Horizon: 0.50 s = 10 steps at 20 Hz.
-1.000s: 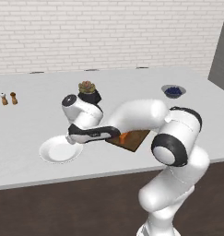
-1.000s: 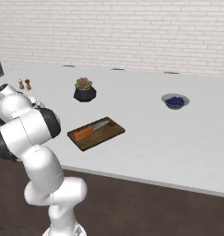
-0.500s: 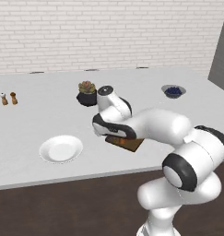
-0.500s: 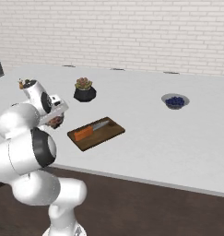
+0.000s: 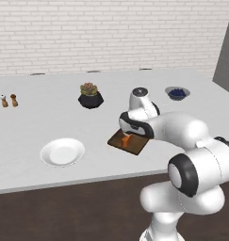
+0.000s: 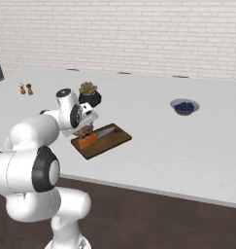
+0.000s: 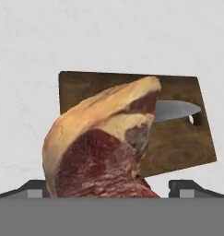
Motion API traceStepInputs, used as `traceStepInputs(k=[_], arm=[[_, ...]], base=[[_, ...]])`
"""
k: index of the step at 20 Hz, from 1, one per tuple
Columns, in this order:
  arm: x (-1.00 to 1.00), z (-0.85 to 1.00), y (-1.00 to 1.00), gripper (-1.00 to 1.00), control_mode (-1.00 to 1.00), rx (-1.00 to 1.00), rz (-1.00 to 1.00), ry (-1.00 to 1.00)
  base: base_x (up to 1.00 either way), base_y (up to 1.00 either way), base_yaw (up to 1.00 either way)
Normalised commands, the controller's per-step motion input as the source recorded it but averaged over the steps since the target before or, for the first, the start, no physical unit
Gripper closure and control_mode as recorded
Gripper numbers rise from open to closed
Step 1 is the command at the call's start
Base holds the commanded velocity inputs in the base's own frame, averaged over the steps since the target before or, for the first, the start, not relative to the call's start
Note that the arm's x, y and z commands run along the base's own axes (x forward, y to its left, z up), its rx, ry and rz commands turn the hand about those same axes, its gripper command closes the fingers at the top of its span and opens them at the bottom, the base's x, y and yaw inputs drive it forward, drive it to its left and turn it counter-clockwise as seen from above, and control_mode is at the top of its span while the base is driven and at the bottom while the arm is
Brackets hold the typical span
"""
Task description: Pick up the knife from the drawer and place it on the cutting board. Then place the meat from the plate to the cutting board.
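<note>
left base view: the hand [image 5: 130, 133] hangs directly over the cutting board [image 5: 128, 143] on the white bench [image 5: 50, 120], with the knife [image 5: 126, 140] showing its orange handle below it. the plate [image 5: 62, 152] lies bare, well apart to the left.

right base view: the meat [image 6: 83, 132] sits under the hand [image 6: 84, 130], just above the knife handle [image 6: 87, 141]. the arm is folded low, wrist pointing down.

hand view: the meat [image 7: 104, 147] fills the gap between the wide-set fingertips [image 7: 185, 186], grasped there above the board [image 7: 178, 138] and blade [image 7: 175, 110].

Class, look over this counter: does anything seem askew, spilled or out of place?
Nothing stands out. The reddish-brown meat chunk sits between the hand's fingers above the dark wooden cutting board, where the orange-handled knife lies flat.
</note>
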Motion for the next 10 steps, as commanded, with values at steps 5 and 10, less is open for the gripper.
traceStepInputs(k=[5, 10], arm=[[0.26, -0.06, -0.93, 1.0, -1.0, 0.0, 0.05, 0.0], [0.37, -0.2, -0.3, 1.0, -1.0, 0.0, 0.13, 0.0]], base=[[0.0, 0.0, 0.0], [0.0, 0.0, 0.0]])
